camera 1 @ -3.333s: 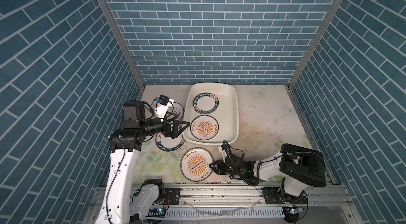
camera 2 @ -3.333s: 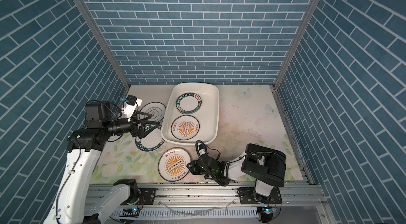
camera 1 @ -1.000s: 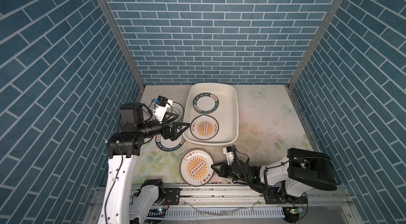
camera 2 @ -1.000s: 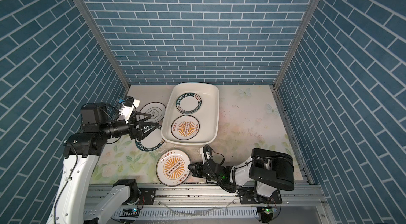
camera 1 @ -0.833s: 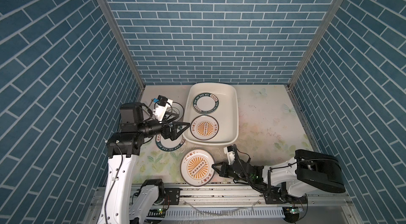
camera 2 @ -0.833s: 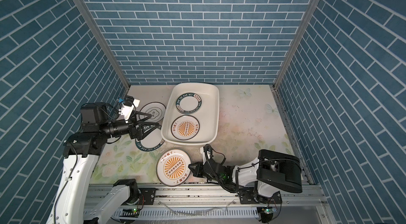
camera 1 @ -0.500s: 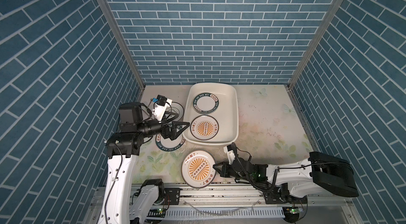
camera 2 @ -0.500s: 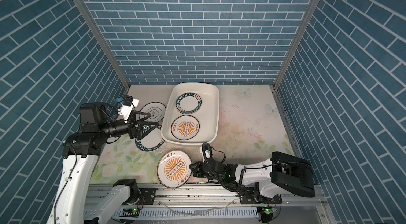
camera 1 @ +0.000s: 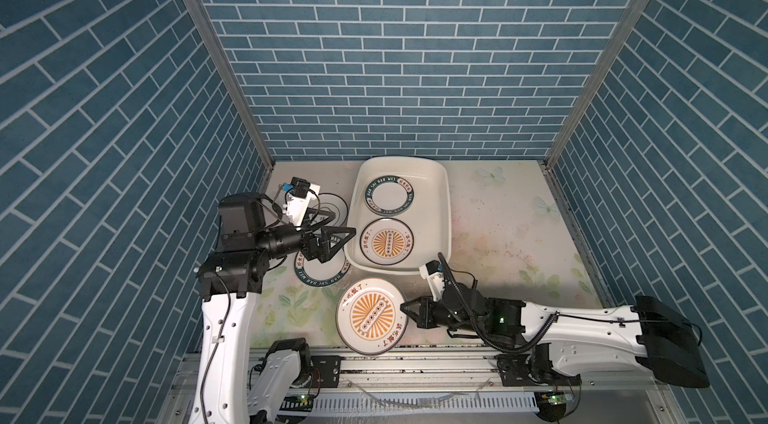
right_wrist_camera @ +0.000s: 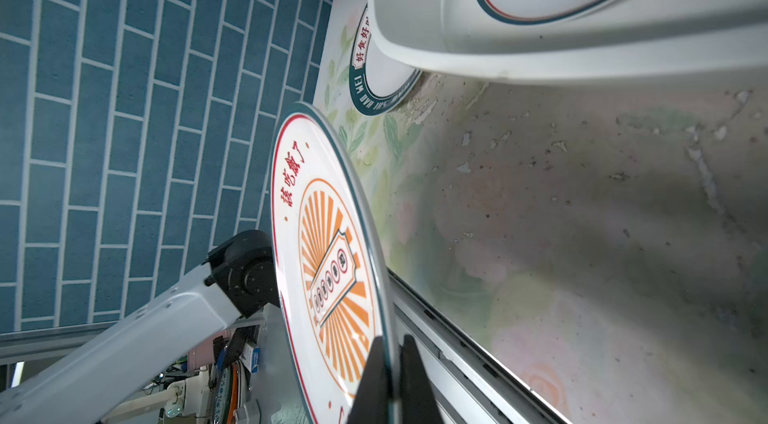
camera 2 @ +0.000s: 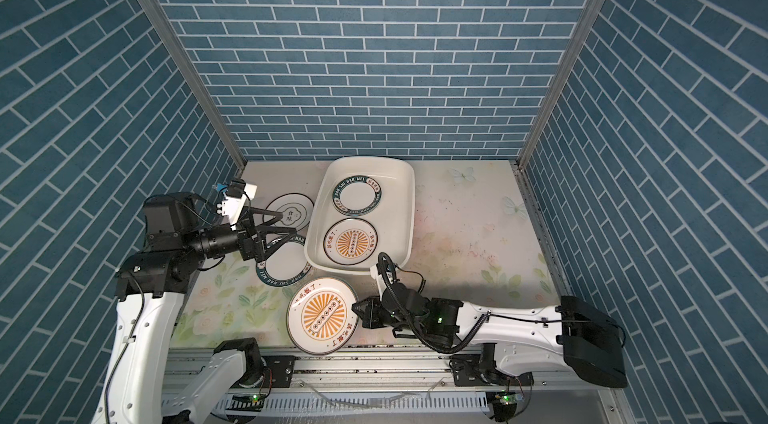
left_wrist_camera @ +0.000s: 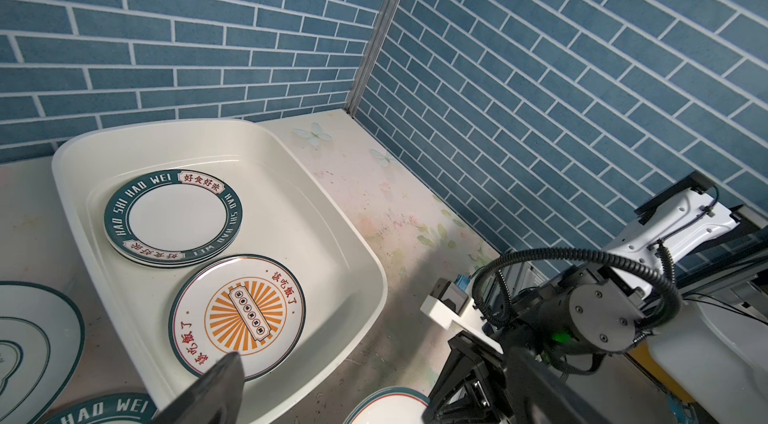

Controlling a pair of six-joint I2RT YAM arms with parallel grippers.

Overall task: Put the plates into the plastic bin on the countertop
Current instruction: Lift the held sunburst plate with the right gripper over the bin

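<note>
The white plastic bin point(camera 1: 445, 214) point(camera 2: 409, 214) point(left_wrist_camera: 365, 259) stands at the back of the flowered countertop point(camera 1: 498, 234). It holds a green-lettered plate point(camera 1: 390, 201) and a sunburst plate point(camera 1: 386, 242). Left of the bin lie a black-ringed plate point(camera 1: 334, 203) and another green-lettered plate point(camera 1: 320, 278). My left gripper point(camera 1: 344, 222) point(camera 2: 294, 223) hangs open above them, holding nothing. At the front edge my right gripper point(camera 1: 405, 309) point(camera 2: 356, 309) point(right_wrist_camera: 390, 359) is shut on the rim of a second sunburst plate point(camera 1: 371, 316) point(right_wrist_camera: 328, 255), which is tilted and overhangs the edge.
Blue brick walls close in the left, back and right sides. A metal rail point(camera 1: 415, 359) runs along the front, below the overhanging plate. My right arm point(camera 1: 582, 322) lies low along the front edge. The countertop to the right of the bin is bare.
The right arm's rear links swung out to the right and down and its gripper closed on the sunburst plate's rim. That plate has been lifted well clear of the countertop. The left arm has barely moved.
</note>
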